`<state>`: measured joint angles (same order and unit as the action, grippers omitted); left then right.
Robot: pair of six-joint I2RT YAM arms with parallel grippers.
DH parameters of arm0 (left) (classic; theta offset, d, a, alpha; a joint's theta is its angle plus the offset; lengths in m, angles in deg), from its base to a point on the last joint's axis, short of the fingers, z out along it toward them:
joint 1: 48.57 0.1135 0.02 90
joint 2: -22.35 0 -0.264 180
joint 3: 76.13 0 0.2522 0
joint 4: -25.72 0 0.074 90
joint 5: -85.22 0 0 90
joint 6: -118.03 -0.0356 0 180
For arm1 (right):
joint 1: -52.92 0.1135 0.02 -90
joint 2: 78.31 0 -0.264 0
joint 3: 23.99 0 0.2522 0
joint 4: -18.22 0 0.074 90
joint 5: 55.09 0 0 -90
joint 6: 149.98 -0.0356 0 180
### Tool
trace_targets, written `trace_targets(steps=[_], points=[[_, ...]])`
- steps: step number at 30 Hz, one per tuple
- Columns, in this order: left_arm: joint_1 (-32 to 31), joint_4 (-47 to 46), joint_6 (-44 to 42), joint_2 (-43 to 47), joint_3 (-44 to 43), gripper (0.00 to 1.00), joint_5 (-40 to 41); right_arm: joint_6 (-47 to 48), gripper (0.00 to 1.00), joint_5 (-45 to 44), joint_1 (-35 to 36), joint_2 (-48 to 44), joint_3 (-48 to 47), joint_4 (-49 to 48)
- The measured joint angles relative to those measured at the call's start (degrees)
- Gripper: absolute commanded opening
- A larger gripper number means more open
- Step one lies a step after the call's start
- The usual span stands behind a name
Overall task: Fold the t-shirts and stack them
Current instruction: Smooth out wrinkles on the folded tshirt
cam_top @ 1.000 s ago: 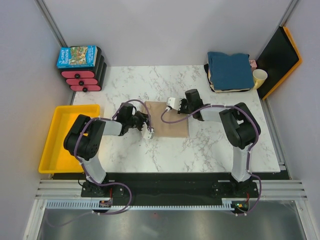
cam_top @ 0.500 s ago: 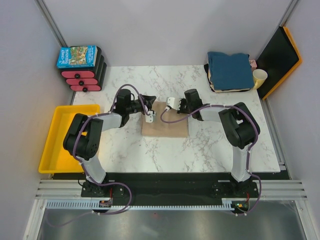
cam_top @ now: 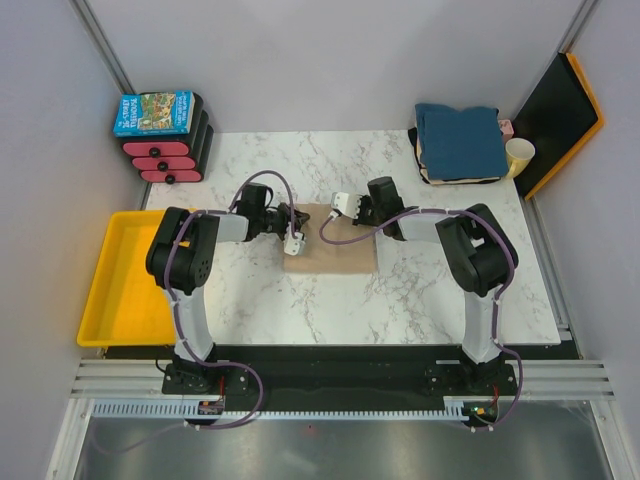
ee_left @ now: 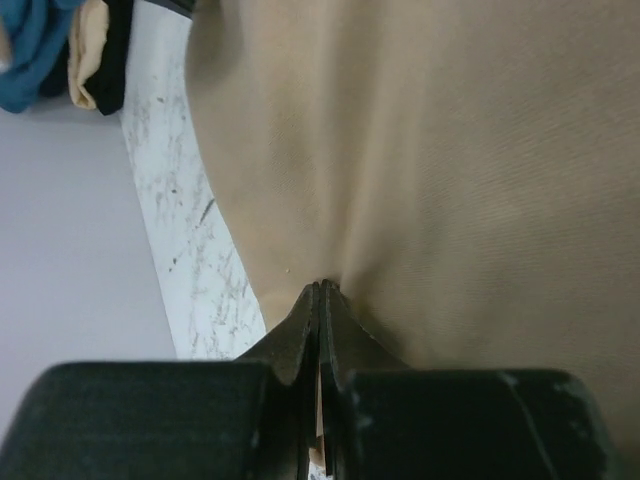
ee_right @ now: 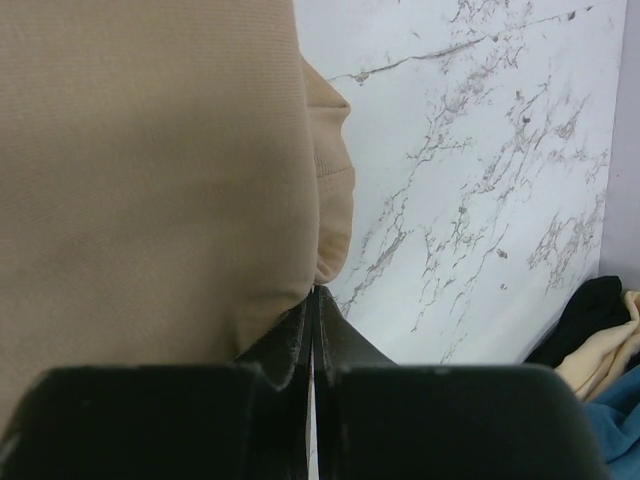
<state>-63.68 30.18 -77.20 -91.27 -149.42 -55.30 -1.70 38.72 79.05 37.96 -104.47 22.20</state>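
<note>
White marble table, tan t-shirt lying folded mid-table, left gripper clamped tight on its left edge, right gripper pinching its far edge, teal-topped shirt stack sitting at far right corner, well apart.

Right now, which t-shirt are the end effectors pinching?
The tan-beige t-shirt in the middle: the left end effector and right end effector are shut on it. The teal-blue t-shirt sits stacked far right, untouched.
</note>
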Motion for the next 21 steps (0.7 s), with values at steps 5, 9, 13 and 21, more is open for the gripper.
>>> trace_targets(steps=[5,9,13,21], points=[[0.0,-3.74,-0.98,-1.99,0.39,0.02,5.86,-0.07,0.0,0.07,0.0,0.0,0.0,-0.09],[0.17,-10.54,-0.35,-1.99,1.95,0.02,11.37,-0.09,0.0,0.17,0.02,0.0,0.0,-0.09],[0.35,-17.4,1.46,-1.99,3.45,0.02,16.68,-0.26,0.0,0.2,0.04,0.0,0.0,-0.11],[0.35,-25.79,3.78,-1.99,6.54,0.02,23.61,-0.63,0.0,0.2,1.03,0.92,-1.27,-0.15]])
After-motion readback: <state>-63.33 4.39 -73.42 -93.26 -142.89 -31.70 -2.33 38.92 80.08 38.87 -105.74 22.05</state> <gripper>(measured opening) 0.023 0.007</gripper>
